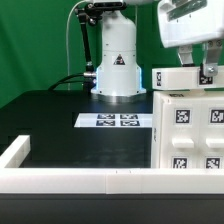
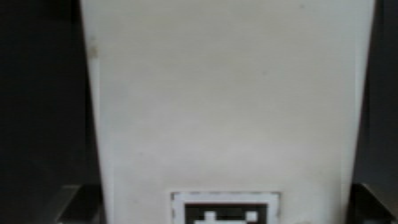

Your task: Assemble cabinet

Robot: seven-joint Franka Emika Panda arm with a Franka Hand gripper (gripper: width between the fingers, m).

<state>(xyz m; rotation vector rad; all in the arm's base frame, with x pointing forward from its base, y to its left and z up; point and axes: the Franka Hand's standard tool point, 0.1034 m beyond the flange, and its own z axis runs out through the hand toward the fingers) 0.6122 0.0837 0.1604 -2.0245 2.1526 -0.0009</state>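
Little can be judged finished: the cabinet [image 1: 190, 125] is stood on the bench [image 1: 50, 125] beside the marker board [image 1: 118, 120], the gripper [image 1: 207, 72] is poised over it, and its jaws are closed on the cabinet's top.

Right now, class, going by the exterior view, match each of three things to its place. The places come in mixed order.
Things:
1 cabinet
2 marker board
3 border rail

Places:
A lying flat, centre of the view
B along the front, nearest the camera
C at the exterior view's right

Pairs: 1-C, 2-A, 3-B.
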